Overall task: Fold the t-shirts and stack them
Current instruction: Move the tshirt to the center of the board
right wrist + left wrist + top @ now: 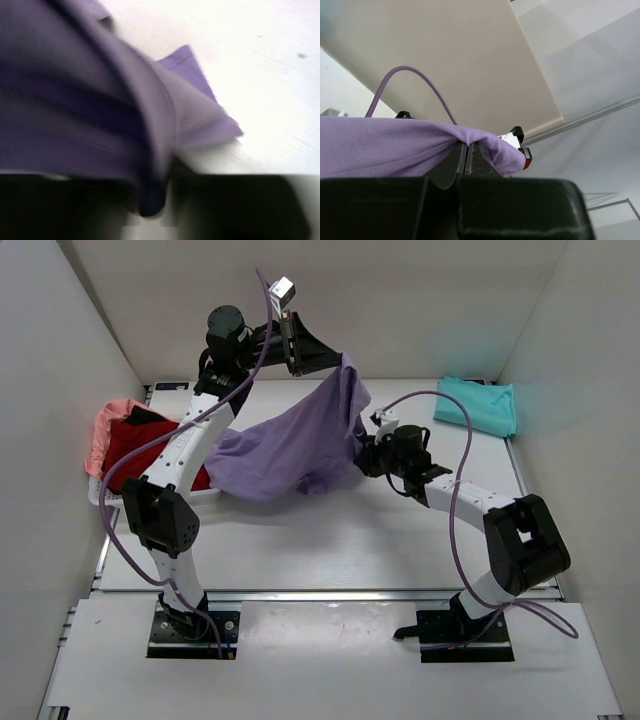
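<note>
– Which step is this?

– Opening out the purple shirt [290, 445], I'd say. The left gripper [468, 148] is up high near the back wall, its jaws pressed together on a bunched edge of the cloth. The shirt hangs from there, and its low end trails onto the table [350, 540] beside the basket [97, 497].

– And the right gripper [368, 447]?

– It sits lower, at the shirt's right edge. Its wrist view is blurred, but a fold of cloth runs down into the slot between the fingers, so it seems to be just closing on it.

– So what comes next?

– Once that grip is shut, probably drawing the two held points apart until the cloth is taut, then lowering it flat onto the bare middle of the table. The trailing end could catch on the basket, so the pull should go right.

– And the others?

– The teal shirt [478, 405] lies folded at the far right corner. The red shirt [140, 445] and pink shirt [108, 425] wait heaped in the basket on the left.

– The room?

– A smooth white tabletop, boxed in by plain white walls [420, 300] on three sides.
</note>
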